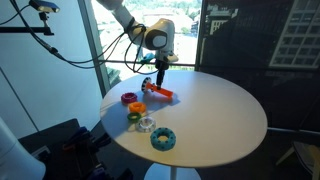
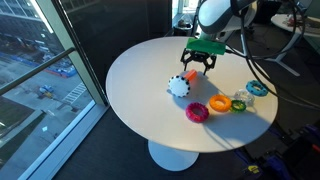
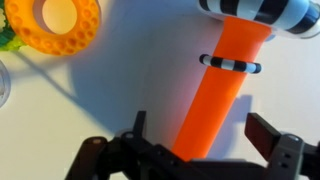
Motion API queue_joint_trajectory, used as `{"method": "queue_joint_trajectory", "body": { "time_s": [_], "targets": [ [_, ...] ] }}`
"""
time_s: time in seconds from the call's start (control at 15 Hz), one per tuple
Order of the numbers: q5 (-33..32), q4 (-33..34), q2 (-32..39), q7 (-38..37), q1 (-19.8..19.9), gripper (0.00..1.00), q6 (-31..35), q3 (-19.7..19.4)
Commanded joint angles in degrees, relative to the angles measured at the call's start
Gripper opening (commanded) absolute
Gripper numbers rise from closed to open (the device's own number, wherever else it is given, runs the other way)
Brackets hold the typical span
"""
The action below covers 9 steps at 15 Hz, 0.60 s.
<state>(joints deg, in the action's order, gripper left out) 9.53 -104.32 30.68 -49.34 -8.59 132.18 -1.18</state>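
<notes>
Right, left to right in an exterior view. The orange plastic stick with a white, black-striped round head (image 2: 180, 86) lies flat on the round white table (image 2: 140, 100), near its middle. The Robotiq claw (image 2: 197, 68) hangs just above the stick, pointing down. It is released, jaws spread wide, gripping nothing.

Further right, toward the table edge:
- pink toothed plastic ring (image 2: 197, 111)
- orange toothed plastic ring (image 2: 219, 103)
- small green-yellow piece (image 2: 239, 105)
- teal ring (image 2: 257, 89)

All four lie flat in a loose arc, close together and clear of the stick.

Wrist view, same direction. The green-yellow piece is at the far left edge and the orange ring is top left. The stick's orange shaft runs up between the two fingers (image 3: 268, 138), with a gap on both sides. A black-and-white striped band circles the shaft, and the striped head is at top right.
</notes>
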Motion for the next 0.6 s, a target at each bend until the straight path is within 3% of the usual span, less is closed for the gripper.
{"method": "queue_joint_trajectory", "body": {
  "time_s": [0.0,0.53],
  "targets": [
    [1.3,-3.1,-3.1,0.7,0.5,1.0,-0.4,0.8],
    [4.7,-3.3,-3.0,1.0,0.8,1.0,1.6,2.1]
  ]
}}
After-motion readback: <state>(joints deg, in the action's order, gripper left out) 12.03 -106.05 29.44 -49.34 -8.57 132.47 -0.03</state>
